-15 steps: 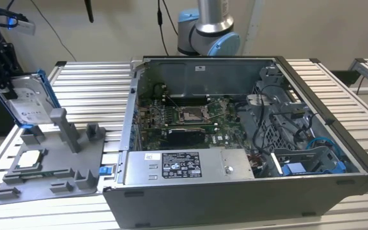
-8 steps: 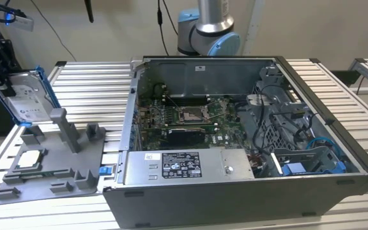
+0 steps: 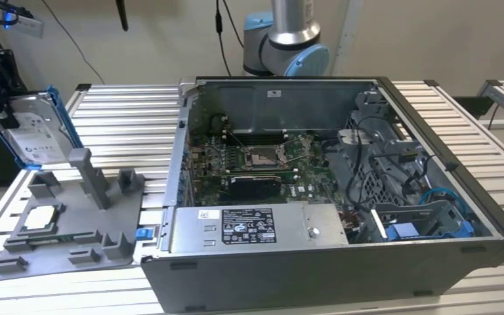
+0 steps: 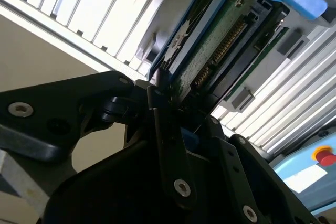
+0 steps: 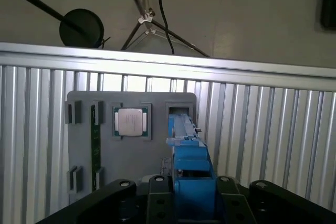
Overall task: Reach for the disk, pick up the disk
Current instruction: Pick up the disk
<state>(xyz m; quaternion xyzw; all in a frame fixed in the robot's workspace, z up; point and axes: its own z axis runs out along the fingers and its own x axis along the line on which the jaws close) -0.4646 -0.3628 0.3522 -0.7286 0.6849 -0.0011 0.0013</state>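
The slatted metal desk (image 3: 121, 105) carries an open computer case (image 3: 322, 269), which stands just beside the grey fixture (image 3: 77, 226) on the exterior view's right. The fixture lies flat, with upright posts and recesses on its top.

The disk (image 3: 35, 134) stands nearly upright over the fixture's far corner, on the exterior view's left. Its white label faces the exterior camera and its blue bracket runs along its edges. Its lower end is at the fixture's far-left slot, and I cannot tell whether it touches the slot or hangs just clear. In the second wrist view the disk (image 4: 210, 40) shows its green circuit board and connector.

The black tool (image 3: 5, 118) is above that same corner of the fixture, its fingers (image 4: 163, 124) closed on the disk's upper end.

A small square silver chip (image 5: 131, 121) sits in a recess of the fixture, apart from the disk.
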